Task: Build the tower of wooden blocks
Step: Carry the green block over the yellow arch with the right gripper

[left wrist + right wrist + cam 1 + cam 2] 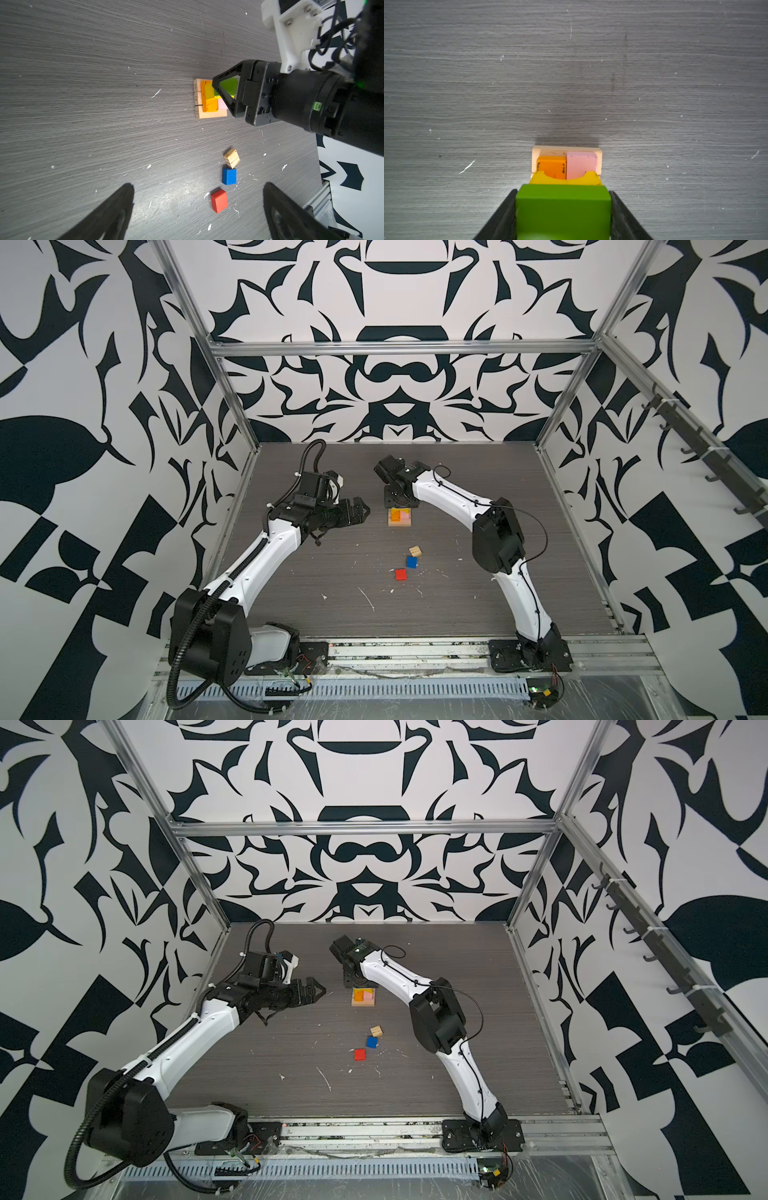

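The tower's tan bar base (400, 523) carries an orange block (551, 166) and a pink block (581, 164) side by side, with a yellow block (564, 181) lying on them. My right gripper (562, 192) points down over the tower, shut on a green block (562, 209) that rests on top of the yellow one (208, 91). My left gripper (362, 512) hovers left of the tower, open and empty. On the table nearer the front lie a plain cube (415, 551), a blue square (411, 562) and a red square (400, 574).
Grey wood-grain table (316, 572) with white scuff marks. A metal frame and patterned walls close in the back and both sides. Both arm bases sit on the front rail (415, 649).
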### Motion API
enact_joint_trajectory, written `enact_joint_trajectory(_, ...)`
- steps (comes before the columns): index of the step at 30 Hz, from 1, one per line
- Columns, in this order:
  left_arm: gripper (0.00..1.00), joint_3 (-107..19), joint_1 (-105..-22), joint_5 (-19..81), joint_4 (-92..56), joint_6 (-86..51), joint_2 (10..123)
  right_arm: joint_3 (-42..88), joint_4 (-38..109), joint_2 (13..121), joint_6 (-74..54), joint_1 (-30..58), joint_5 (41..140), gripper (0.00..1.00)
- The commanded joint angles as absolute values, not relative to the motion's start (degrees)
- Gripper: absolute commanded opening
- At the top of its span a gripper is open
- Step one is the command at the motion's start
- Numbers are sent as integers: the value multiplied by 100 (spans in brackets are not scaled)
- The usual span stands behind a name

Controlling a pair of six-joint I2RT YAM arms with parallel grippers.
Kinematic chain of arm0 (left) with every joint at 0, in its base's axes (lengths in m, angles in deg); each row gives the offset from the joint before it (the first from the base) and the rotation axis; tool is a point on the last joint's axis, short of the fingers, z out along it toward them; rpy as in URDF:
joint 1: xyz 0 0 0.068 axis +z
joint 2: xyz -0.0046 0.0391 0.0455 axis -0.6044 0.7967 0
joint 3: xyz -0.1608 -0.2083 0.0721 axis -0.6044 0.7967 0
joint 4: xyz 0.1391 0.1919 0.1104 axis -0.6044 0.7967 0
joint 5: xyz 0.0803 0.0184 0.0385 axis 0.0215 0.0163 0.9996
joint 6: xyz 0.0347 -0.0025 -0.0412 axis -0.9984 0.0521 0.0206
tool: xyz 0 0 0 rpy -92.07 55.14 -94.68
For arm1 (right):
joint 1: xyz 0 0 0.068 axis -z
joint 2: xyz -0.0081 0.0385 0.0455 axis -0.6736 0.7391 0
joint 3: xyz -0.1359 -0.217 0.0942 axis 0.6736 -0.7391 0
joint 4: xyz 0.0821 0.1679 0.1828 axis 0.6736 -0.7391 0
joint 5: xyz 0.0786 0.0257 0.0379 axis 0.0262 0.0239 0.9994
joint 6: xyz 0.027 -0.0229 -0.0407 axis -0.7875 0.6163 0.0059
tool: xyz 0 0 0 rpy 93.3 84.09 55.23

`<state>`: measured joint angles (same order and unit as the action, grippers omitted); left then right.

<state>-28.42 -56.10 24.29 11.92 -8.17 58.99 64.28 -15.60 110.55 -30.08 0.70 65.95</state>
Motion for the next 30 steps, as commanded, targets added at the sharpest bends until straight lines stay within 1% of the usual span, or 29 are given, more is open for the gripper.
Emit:
enact_joint_trajectory(1,100,-2869,-5582,2399,1271,-836,5799,6402,-1546,11014,-3102,86,6518,56)
enact_joint_trajectory(23,99,-2898,-5582,2417,1314,-879,5824,6442,-1526,11040,-3104,86,6536,68)
enact_joint_trajectory(30,100,-2899,-5582,2399,1314,-879,5830,6474,-1521,11049,-3096,86,6538,75)
